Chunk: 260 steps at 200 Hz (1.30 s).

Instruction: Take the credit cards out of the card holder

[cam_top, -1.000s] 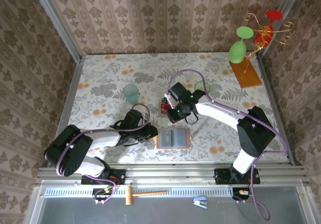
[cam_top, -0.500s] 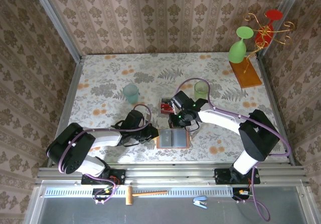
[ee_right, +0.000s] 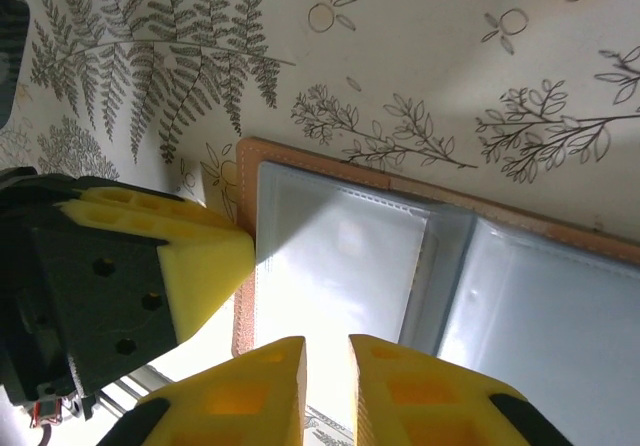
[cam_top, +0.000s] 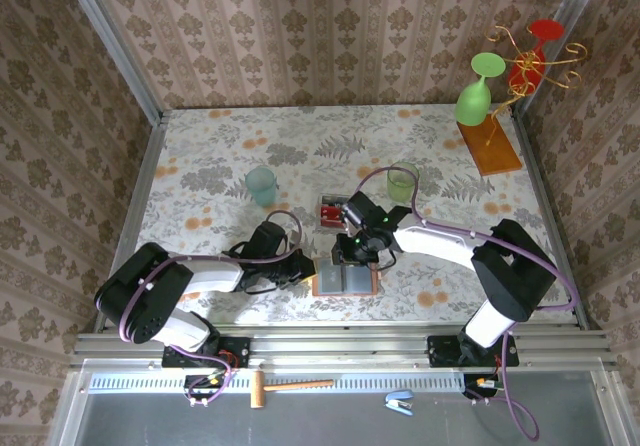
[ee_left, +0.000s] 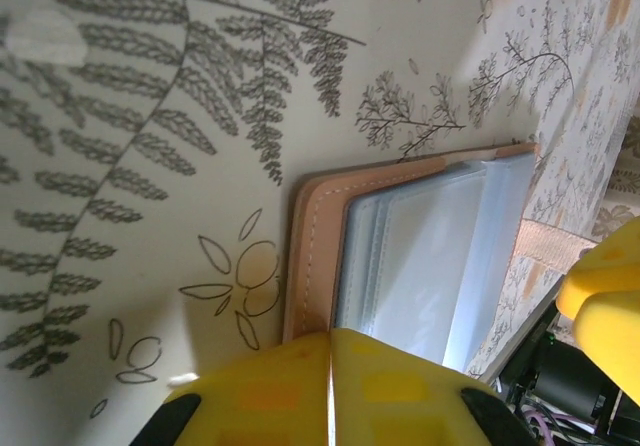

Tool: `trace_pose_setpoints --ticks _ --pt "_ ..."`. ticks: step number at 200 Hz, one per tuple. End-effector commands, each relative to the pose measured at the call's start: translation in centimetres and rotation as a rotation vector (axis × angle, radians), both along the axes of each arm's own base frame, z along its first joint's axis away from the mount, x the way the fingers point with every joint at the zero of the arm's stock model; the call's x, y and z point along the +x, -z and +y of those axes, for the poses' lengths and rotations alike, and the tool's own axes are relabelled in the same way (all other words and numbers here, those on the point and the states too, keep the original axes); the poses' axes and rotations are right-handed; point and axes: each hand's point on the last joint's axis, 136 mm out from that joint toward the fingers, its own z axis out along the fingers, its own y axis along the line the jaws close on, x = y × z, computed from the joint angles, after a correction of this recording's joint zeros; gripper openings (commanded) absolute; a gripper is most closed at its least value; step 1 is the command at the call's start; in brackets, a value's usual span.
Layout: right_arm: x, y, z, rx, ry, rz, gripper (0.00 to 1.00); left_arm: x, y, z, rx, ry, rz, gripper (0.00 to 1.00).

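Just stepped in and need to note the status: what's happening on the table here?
Two robot arms are working on an open card holder lying flat on the table. The left gripper, shut, presses on its left edge; the right gripper hovers over the clear pockets, fingers slightly parted, holding nothing. The pockets in view look empty, and what look like red cards lie just beyond it.
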Motion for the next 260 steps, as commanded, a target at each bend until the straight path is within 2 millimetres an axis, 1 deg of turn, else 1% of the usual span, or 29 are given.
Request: trace_pose_setpoints --ticks 1,50,90,129,154,188,260 --pt "-0.9 0.6 0.5 0.02 0.014 0.043 0.2 -0.8 0.3 0.2 -0.001 0.006 0.017 0.1" --pt "-1.6 1.6 1.5 0.058 0.024 0.09 0.22 -1.0 0.5 0.4 0.005 0.004 0.019 0.1" --pt "-1.8 2.4 1.6 0.045 0.022 0.116 0.26 -0.8 0.7 0.5 0.015 0.004 0.017 0.1" --pt "-1.9 3.0 1.4 0.029 0.024 0.13 0.29 -0.7 0.8 0.6 0.017 0.0 0.017 0.1" --pt "-2.1 3.3 1.3 0.023 0.021 0.135 0.29 -0.8 0.8 0.6 0.017 0.002 0.017 0.1" --pt "-2.1 3.7 0.6 -0.012 0.03 0.13 0.29 -0.8 0.8 0.6 0.018 0.003 0.018 0.1" --pt "-2.0 3.8 -0.1 -0.039 0.044 0.118 0.28 -0.8 0.9 0.8 0.021 0.004 0.021 0.1"
